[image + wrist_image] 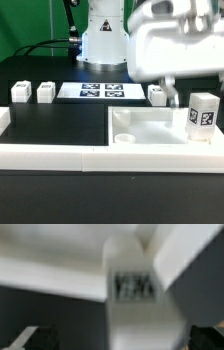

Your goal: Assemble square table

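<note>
Pincer (118,338) gapes wide and grips nothing. Dark fingertips (30,339) stand clear on either side of the upright leg (203,115), with a gap on both sides. Wrist view is blurred, but no clamp shows.

Leg stands on end inside the tabletop slab (150,127), by its corner at the exterior view's right. It is probably set over a corner socket, ready to be twisted home; that is judgement only.

Slab lies rim up at the front edge of the bench (60,125), against the low border wall (60,156), which likely braces it against pushing.

Three loose legs (20,92) (46,92) (157,95) sit in a row toward the bench's back edge, flanking the marker board (100,92).

Surface is matte black. Behind it are a white robot base (100,35), a green backdrop (25,20) and black cables (40,45).
</note>
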Robot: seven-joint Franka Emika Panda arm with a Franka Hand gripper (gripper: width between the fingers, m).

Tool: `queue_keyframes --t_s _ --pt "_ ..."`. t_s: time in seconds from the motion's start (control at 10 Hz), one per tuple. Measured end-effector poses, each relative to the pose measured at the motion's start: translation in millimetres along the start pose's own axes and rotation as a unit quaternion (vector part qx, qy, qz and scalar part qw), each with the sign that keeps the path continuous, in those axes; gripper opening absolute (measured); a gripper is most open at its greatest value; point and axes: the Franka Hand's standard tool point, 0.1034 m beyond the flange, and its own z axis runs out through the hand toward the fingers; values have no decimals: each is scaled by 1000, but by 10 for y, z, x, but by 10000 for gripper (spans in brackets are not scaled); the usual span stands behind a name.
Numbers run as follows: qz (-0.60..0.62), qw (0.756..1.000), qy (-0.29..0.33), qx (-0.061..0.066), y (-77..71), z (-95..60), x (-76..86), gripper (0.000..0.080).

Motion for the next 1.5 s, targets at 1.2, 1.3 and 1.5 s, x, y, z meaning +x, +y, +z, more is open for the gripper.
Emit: queue_keyframes --t_s 1.2,1.3,1.5 --pt "24 978 -204 30 -266 114 -491 649" --pt "24 975 -221 27 -182 136 -450 649" --pt "32 973 -225 27 -138 177 -267 649"
